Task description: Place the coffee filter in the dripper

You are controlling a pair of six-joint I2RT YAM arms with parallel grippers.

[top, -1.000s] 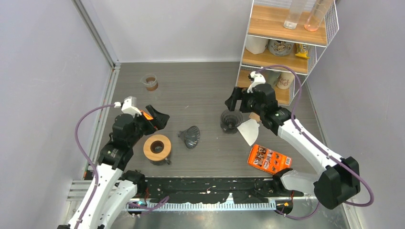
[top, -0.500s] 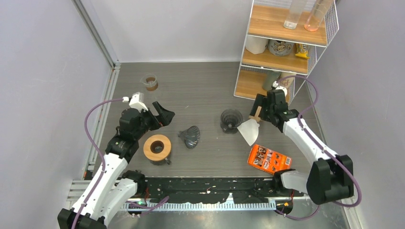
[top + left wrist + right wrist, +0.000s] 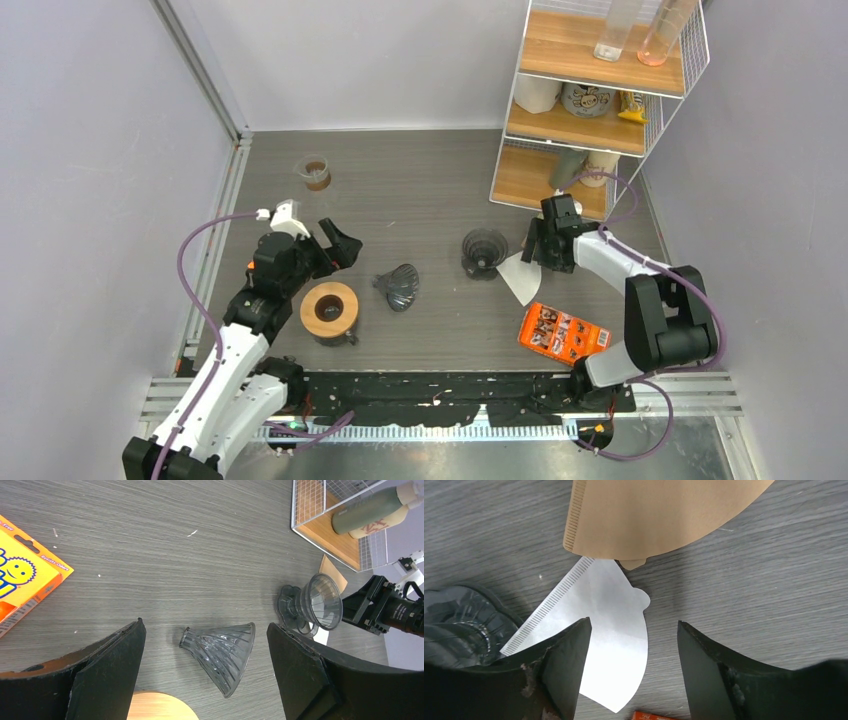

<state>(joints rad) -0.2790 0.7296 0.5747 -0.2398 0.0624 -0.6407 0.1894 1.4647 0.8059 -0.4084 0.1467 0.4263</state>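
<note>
Around the right tool (image 3: 633,630) we've got a fair bit of clutter. The upright dripper (image 3: 484,252) stands just off its left finger, mouth up. A brown filter (image 3: 659,515) lies straight ahead of the fingertips. An orange packet (image 3: 563,332) sits on the desk (image 3: 420,180) behind it, toward the arm's base. The wire shelf (image 3: 590,100) stands out past the brown filter. The white coffee filter (image 3: 599,625) is flat on the desk right under that tool, partly tucked beneath the left finger. Its top corner meets the brown one's edge, and its serrated side runs toward the dripper's foot. The tool's fingers stand apart over the paper and we can't see them pinching anything. The left tool (image 3: 205,625) is spread wide and empty. A tipped dripper (image 3: 222,652) lies on its side just ahead between its fingers, and a wooden ring (image 3: 329,308) sits close below it. A small cup (image 3: 315,172) with something brown in it is well off beyond it. As for writing, a yellow-orange box by the left arm has a smiley face, but the packet's print is too small for us to read. The red letters on a bottle in the shelf are blurry too. We count two drippers, two filters, one packet, one box, one ring, one cup and one shelf.
</note>
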